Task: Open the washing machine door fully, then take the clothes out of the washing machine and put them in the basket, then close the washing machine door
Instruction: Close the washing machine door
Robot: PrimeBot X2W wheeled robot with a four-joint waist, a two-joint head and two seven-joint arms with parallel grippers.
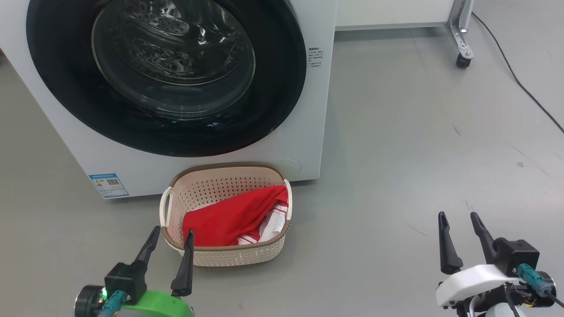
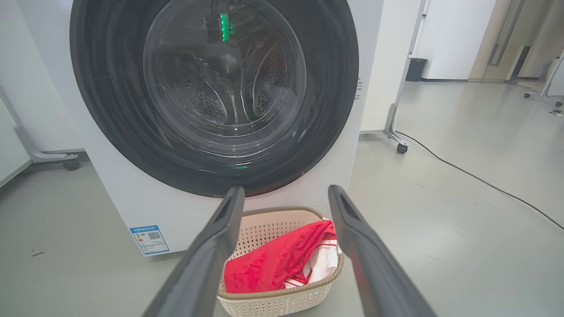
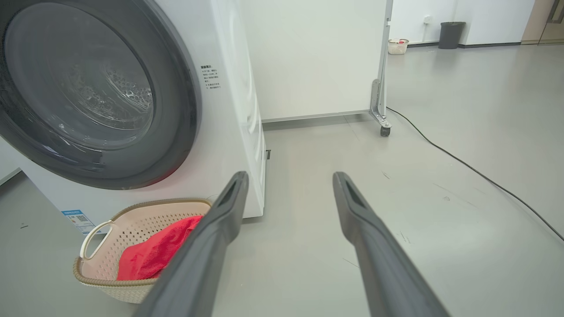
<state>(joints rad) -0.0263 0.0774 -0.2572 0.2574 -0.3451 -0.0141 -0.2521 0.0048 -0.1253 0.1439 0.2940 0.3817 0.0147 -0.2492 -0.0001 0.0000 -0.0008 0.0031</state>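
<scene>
Big white washing machine point(image 1: 308, 132) up front, its round black door point(image 1: 282, 88) looking shut flush, and the basket point(image 1: 227, 166) on the floor just below it with the red and white clothes point(image 1: 229, 218) heaped inside. Left claw point(image 1: 173, 230) hangs released and empty right at the basket's near rim, so a careless forward sweep could knock it, and an unlatched door might swing out over it. Right claw point(image 1: 457, 215) is spread and empty well aside, with the black cable point(image 1: 520, 83) and caster point(image 1: 462, 59) far off, blocking nothing

Black washing machine door point(image 1: 66, 88) shut, red clothes point(image 1: 229, 218) in cream basket point(image 1: 229, 257)
</scene>
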